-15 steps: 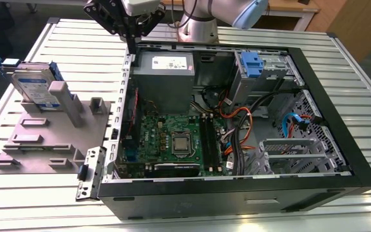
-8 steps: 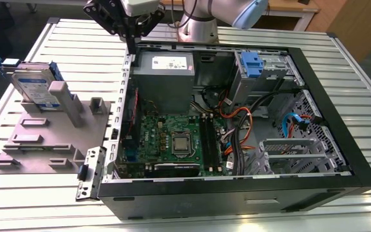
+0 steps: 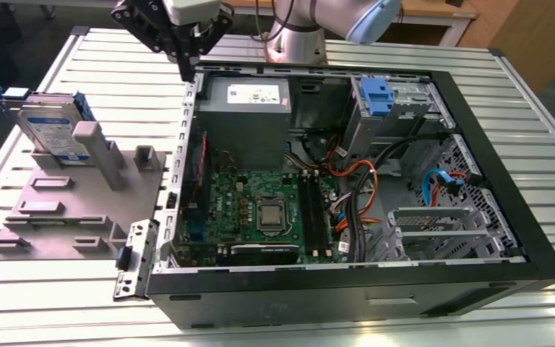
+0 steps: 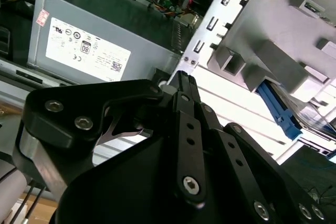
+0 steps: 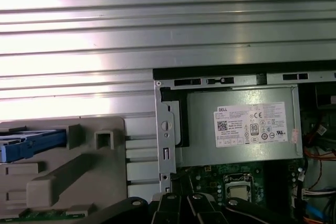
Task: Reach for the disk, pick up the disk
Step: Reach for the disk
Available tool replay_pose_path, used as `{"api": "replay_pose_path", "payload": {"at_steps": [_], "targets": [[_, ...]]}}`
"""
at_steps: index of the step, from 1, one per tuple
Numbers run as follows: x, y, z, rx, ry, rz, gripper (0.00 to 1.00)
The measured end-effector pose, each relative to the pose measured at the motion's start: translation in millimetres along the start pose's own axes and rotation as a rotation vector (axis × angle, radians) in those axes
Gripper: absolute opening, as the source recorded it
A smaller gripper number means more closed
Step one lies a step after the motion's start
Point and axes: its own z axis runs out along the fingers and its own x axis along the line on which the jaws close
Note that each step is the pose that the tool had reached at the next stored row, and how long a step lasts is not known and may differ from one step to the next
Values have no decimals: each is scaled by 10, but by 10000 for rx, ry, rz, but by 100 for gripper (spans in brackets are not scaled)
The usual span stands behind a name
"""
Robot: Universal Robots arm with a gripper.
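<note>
Disk: silver-grey with blue rails, standing on edge in the grey fixture, at the exterior view's left on the desk.
Tool: fingers closed together, gripping nothing, above the open computer case's far corner, apart from the disk.
Power supply: just inside that corner.

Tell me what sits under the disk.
The disk stands on edge in the grey fixture, which lies on the slatted table. Its lower edge is partly hidden behind a post.
</note>
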Motion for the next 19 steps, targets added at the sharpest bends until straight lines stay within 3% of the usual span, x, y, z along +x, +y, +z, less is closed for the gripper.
{"api": "replay_pose_path", "payload": {"at_steps": [3, 10, 19], "targets": [[101, -8, 2, -5, -49, -4, 11], [413, -29, 31, -14, -168, -6, 11], [809, -52, 71, -19, -232, -3, 11]]}}
